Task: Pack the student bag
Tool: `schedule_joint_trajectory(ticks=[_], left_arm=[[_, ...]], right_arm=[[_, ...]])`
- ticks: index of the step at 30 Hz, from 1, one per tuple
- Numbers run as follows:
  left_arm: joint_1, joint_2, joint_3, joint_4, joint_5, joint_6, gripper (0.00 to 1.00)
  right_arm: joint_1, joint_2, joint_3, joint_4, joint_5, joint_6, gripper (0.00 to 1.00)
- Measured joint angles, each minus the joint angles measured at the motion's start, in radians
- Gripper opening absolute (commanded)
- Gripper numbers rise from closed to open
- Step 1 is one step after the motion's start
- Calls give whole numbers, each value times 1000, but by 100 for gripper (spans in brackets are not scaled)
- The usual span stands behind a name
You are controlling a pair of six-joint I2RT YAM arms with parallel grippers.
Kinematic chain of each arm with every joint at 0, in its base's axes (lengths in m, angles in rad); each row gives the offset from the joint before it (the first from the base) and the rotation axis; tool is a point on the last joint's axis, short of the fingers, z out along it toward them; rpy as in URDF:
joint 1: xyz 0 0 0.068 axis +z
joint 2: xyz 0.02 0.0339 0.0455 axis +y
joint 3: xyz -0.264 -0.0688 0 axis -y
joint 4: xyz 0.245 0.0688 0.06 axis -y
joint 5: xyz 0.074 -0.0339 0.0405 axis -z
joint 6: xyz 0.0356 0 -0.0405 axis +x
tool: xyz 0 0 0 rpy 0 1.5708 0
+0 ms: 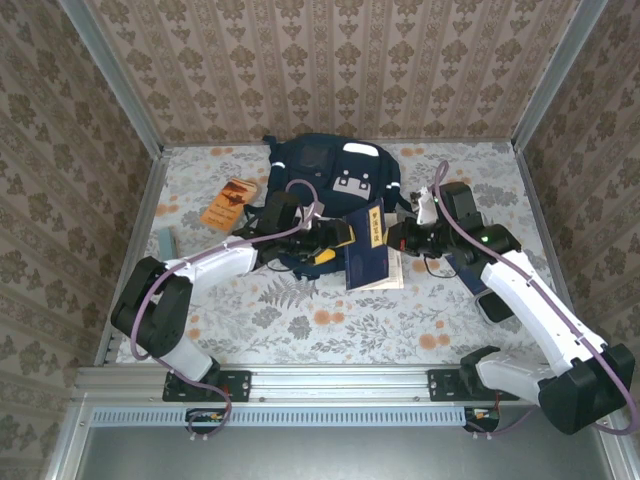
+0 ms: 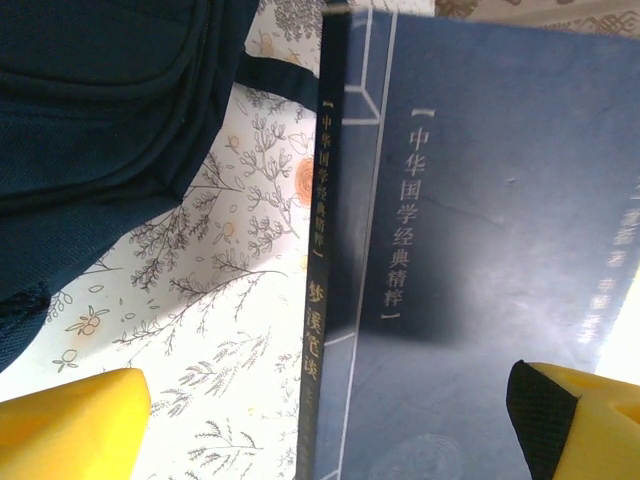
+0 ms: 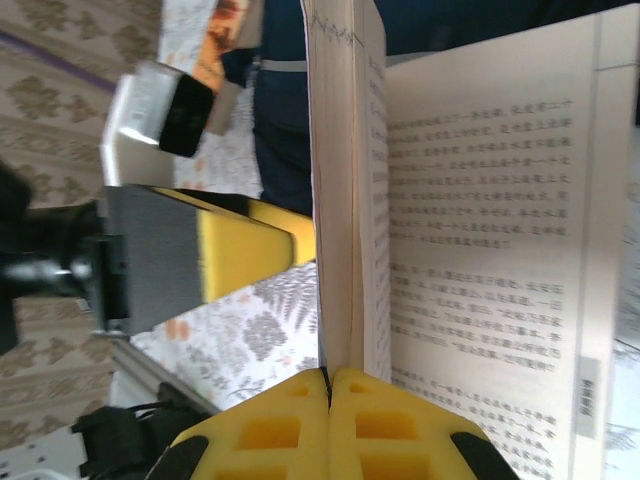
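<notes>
The student bag, a big navy backpack, lies at the back middle of the table, and its dark fabric shows at the upper left of the left wrist view. A navy book with gold lettering stands on edge in front of the bag, its pages fanned open. My right gripper is shut on the book's thin cover, at the book's right side. My left gripper stands wide open beside the book's spine. Its yellow fingertips are apart from the book.
An orange booklet lies left of the bag. A small grey-green object sits near the left wall. Patterned walls and metal frame posts close in the flowered table on three sides.
</notes>
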Motion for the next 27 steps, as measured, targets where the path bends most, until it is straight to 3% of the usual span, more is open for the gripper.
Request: schedule_joint_trajectory(ticks=[5,8,9,12,17,19,21,23,27], left_arm=[[19,0,-43,166,79,-74,94],[36,0,-60,274,112,-126,89],[41,0,-68,312,121,-146,84],[59,0,-93,441,145,-219,52],[72,-2,-97,500,149,-243,25],[75,-9,-95,470,142,-225,17],[76,-28,-92,433,132,-201,10],[85,-47,-91,403,114,-190,5],[122,-63,-80,373,56,-188,3]], right_arm=[[-11,55,26,73,-94,26,0],[-22,80,32,111,-133,42,0],[-26,87,32,119,-143,46,0],[-45,111,35,145,-174,61,0],[-76,163,36,172,-192,65,1],[-87,176,35,175,-192,69,15],[-98,185,29,181,-186,85,49],[-112,184,11,203,-167,106,70],[-122,169,-76,325,-145,199,89]])
